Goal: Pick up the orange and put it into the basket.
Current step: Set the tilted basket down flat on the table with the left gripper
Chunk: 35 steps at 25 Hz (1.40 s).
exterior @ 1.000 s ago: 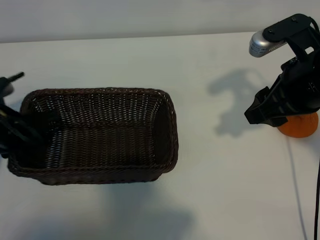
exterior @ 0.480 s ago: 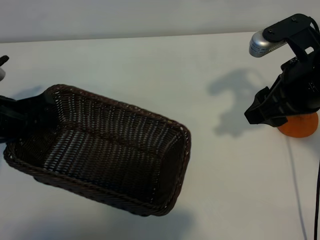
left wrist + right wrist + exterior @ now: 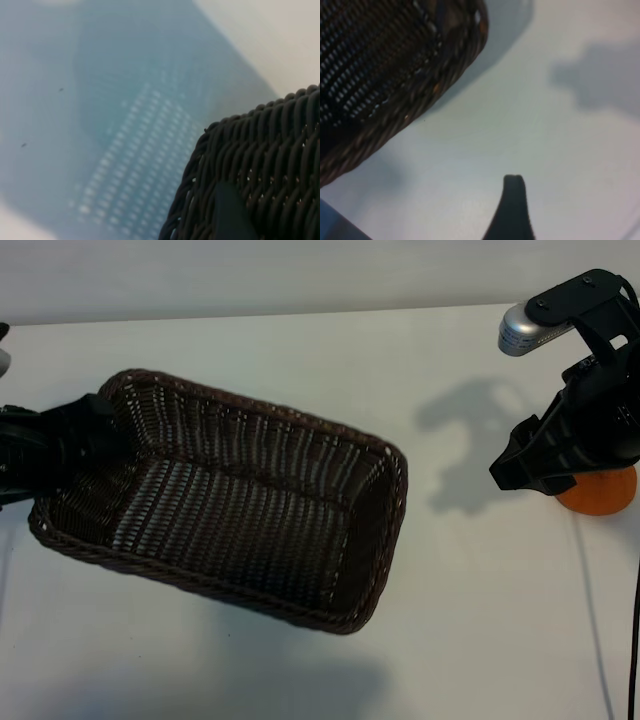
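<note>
Orange on table under right gripper, fingers apart; left gripper apparently clamped on tilted basket.

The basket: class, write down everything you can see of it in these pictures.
The basket is rectangular, dark brown woven wicker with rounded corners, a braided rim and sloping sides. It is empty. It hangs skewed above the white table, its long axis running diagonally, and appears tilted. The left pincer grips its left end wall. The orange lies apart from it, far right.
</note>
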### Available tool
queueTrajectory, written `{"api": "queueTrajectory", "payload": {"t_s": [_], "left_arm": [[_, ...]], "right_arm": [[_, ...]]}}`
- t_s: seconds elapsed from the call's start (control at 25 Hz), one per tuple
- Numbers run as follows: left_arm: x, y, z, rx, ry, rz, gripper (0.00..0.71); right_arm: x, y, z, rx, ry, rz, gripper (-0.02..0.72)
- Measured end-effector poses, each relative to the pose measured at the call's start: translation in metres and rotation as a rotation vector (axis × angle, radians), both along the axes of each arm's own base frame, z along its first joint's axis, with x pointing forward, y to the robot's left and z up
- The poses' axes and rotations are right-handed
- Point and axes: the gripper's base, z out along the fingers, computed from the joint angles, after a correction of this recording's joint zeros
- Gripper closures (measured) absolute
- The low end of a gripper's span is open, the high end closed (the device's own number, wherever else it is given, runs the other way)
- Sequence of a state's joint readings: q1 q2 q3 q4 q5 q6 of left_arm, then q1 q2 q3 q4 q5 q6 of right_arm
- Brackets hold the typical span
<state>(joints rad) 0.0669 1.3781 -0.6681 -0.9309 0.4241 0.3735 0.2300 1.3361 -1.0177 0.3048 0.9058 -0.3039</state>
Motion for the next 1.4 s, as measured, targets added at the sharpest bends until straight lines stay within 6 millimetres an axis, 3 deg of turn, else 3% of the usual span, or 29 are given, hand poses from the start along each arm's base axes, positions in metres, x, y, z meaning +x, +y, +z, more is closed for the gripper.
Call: {"api": "queueTrajectory", "payload": {"t_s": [0.8,1.08,1.4], "left_arm": [[0.015,-0.001,0.010,-0.125,-0.137,0.148,0.305],[0.026,-0.035,-0.013,-0.125,-0.085,0.092,0.305],[0.049,-0.061,-0.020,-0.138,-0.074,0.126,0.305]], "right_arm": [[0.000,0.000,0.000,0.000,0.001,0.000,0.112],[0.000,0.000,0.000,0.000,0.001,0.000,0.112],[0.000,0.000,0.000,0.000,0.002,0.001,0.112]]}}
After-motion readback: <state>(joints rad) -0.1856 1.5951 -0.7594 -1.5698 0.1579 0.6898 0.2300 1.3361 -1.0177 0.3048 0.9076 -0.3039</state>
